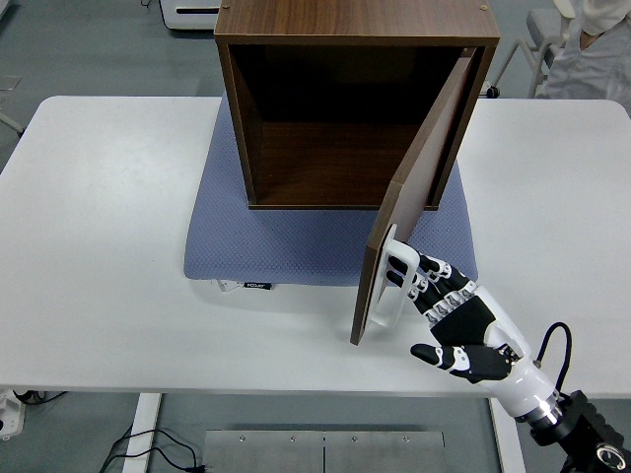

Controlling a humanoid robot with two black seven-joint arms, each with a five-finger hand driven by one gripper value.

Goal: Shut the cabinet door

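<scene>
A dark wooden cabinet stands on a blue-grey mat, its front open toward me. Its door, hinged on the right side, hangs about half open, its free edge near the table's front. A white handle sits on the door's outer face. My right hand reaches in from the lower right, fingers open and close together, their tips through the loop of the door's handle. It holds nothing. The left arm does not show.
The white table carries the mat and cabinet. A person in white and a chair show at the top right behind the table. A white unit stands on the floor at the top left.
</scene>
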